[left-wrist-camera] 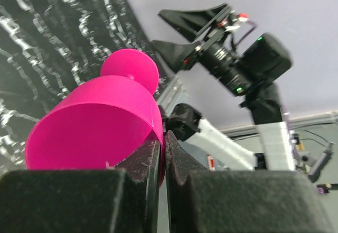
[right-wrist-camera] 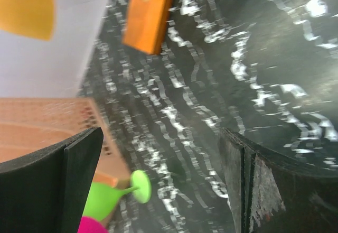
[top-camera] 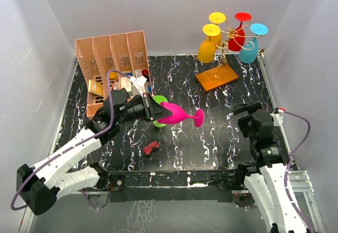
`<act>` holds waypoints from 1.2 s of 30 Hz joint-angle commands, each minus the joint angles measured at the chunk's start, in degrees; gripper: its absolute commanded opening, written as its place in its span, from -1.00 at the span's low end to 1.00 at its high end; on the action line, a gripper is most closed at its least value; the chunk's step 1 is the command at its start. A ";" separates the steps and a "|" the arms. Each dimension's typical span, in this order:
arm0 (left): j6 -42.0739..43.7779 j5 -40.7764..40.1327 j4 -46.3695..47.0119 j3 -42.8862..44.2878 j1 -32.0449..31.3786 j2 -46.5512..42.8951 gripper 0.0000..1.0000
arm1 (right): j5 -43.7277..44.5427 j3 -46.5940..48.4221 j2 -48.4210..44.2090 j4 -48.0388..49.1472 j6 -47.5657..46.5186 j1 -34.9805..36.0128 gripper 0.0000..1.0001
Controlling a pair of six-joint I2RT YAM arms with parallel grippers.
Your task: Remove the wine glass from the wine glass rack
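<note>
The left end effector (top-camera: 153, 109) is clenched on the rim of the pink wine glass (top-camera: 177, 115). In the left wrist view its two fingers (left-wrist-camera: 142, 161) pinch the bowl wall of the pink wine glass (left-wrist-camera: 100, 122) between them, almost touching each other. The glass lies on its side, bowl at the fingertips and foot pointing away from the end effector. It looks lifted clear of the desk (top-camera: 211, 138), though the overhead view does not settle this.

The wine glass rack (top-camera: 224, 58) stands well beyond that end effector and off to its right, apart from the pink glass. Two yellow glasses (top-camera: 207, 50), a red glass (top-camera: 237, 38) and a blue glass (top-camera: 248, 50) hang upside down from its curled arms.

A green glass (top-camera: 160, 101) stands just beside the left end effector, partly hidden behind it. The pink file organiser (top-camera: 113, 53) stands beyond it to the left, and a small red object (top-camera: 151, 148) lies on the desk nearer the arm bases.

The right end effector (top-camera: 246, 113) is released, its fingers spread wide with nothing between them; it is well apart from the pink glass and faces toward it.
</note>
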 commanded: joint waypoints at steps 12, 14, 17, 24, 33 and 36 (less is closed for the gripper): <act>11.17 -15.28 -38.01 3.36 -0.07 -12.16 -1.00 | 2.55 8.86 6.58 1.17 -24.81 0.16 0.96; 11.60 -22.27 -44.14 4.42 -0.06 -13.96 -1.00 | 4.02 6.75 3.20 2.69 -24.48 0.15 0.97; 13.65 -33.50 -52.72 8.25 -0.05 -13.08 -1.00 | 6.28 4.00 -1.97 4.70 -24.44 0.13 0.96; 17.31 -46.46 -63.01 17.14 -0.08 -1.94 -1.00 | 8.39 2.06 -7.23 6.48 -24.77 0.16 0.96; 21.97 -42.72 -56.68 19.14 0.15 9.77 -1.00 | 5.53 1.86 -3.57 5.71 -24.11 0.14 0.95; 23.21 -42.28 -55.73 19.51 0.17 12.22 -1.00 | 5.57 2.06 -3.28 5.67 -24.30 0.15 0.95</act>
